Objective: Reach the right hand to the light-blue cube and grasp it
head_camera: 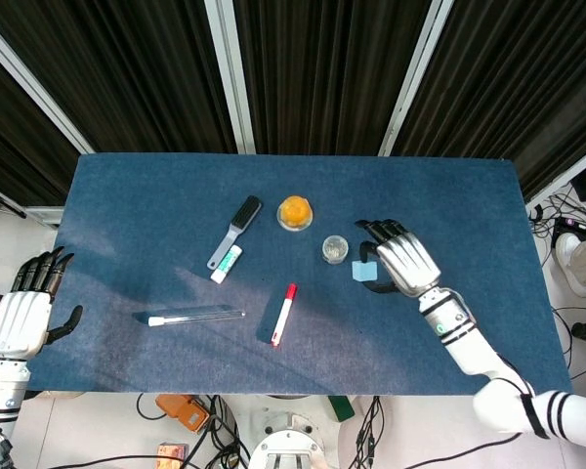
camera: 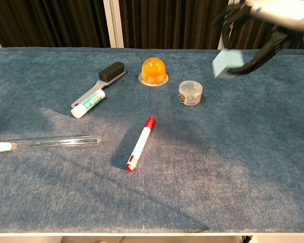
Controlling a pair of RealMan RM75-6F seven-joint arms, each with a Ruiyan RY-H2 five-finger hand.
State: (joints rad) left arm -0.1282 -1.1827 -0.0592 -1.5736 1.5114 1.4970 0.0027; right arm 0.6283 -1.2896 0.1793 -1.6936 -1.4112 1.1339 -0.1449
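Observation:
My right hand (head_camera: 402, 261) holds the light-blue cube (head_camera: 363, 271) pinched between thumb and fingers, lifted well above the table. In the chest view the cube (camera: 227, 64) hangs high at the upper right, with the right hand (camera: 266, 20) partly cut off by the frame's top edge. At the far left, beside the table's edge, my left hand (head_camera: 24, 308) hangs with its fingers apart and nothing in it.
On the blue table (head_camera: 127, 215) lie a small clear jar (camera: 190, 92), an orange dome (camera: 154, 70), a black brush (camera: 99, 82) with a green-and-white tube (camera: 88, 103), a red-and-white marker (camera: 141, 143) and a glass test tube (camera: 45, 143).

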